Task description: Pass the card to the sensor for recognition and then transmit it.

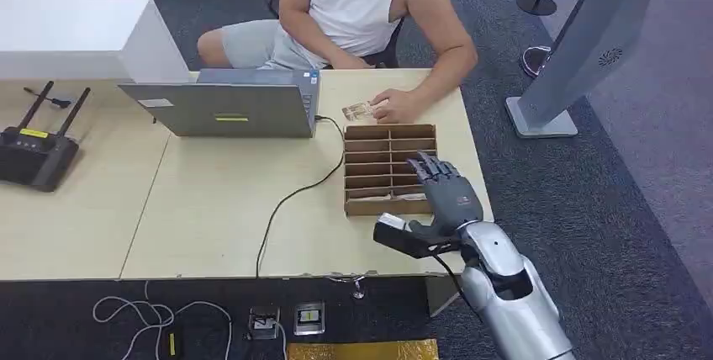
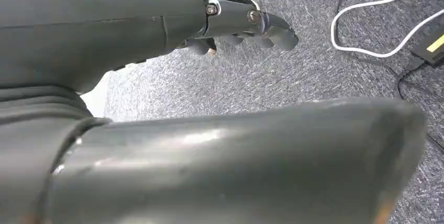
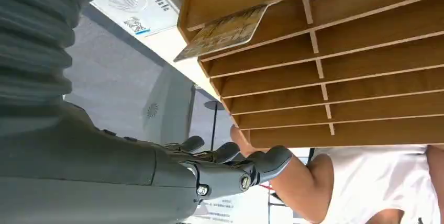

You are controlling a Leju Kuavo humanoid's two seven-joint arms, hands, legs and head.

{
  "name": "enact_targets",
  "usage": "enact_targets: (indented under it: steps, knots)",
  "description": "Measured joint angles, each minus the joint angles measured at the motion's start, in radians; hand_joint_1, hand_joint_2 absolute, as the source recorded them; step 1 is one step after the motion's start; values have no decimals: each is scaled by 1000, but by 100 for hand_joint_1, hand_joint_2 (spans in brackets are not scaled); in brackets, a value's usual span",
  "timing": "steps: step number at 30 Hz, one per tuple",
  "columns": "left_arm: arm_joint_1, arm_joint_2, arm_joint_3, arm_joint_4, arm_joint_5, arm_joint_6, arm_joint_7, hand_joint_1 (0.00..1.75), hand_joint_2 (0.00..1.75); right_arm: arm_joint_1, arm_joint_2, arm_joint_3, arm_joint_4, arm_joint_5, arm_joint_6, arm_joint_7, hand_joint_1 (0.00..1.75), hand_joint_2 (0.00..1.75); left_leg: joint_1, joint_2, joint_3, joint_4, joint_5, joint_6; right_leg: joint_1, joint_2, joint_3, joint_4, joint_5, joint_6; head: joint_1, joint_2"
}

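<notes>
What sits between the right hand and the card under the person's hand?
In the head view, the far rows of the wooden divider tray lie between the right hand, which is above the tray's near rows, and the card; beyond the tray is bare table.

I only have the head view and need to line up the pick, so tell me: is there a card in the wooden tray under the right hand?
Observer: Yes. The right wrist view shows a patterned card lying tilted in a compartment near one end of the wooden tray, with a corner sticking out past the side.
Operator: What lies beside that end?
Observer: A white panel with a printed logo, just off the tray.
Operator: And the left hand?
Observer: The left hand hangs above grey carpet, near a white cable. I see nothing in it, and its fingers are stretched out.
</notes>
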Motion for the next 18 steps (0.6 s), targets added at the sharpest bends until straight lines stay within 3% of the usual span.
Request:
enact_targets:
  steps: [18]
  knots:
    - [-5, 0, 0, 0, -7, 0, 0, 0, 0, -23, 21, 4, 108, -3, -37, -9, 0, 175, 0, 0, 0, 0, 0, 0, 0, 0, 0, 0, 0, 0, 0, 0]
